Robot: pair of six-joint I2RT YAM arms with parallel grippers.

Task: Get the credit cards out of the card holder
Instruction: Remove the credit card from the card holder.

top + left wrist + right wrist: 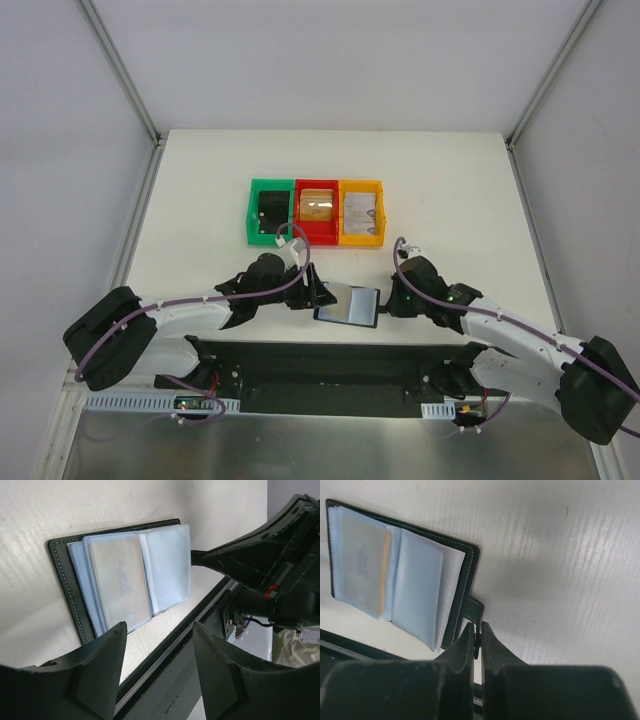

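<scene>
Nearest, at the tabletop's (190, 190) front edge, the left end effector (159, 630) is hovering with its fingers apart and nothing between them, just over the near edge of the card holder (347, 305). The right end effector (476, 630) is pressing its fingers together, clamping the card holder by its small black tab (474, 610). The card holder is lying open and flat between the two arms, clear sleeves showing, with a tan credit card (120, 582) sitting inside one sleeve. Farther back, three bins are standing touching in a row: a green bin (253, 212) holding a chunky black object (271, 208), a red bin (325, 238) holding a tan-gold card (318, 207), and a yellow bin (362, 240) holding a pale grey card (359, 210).
</scene>
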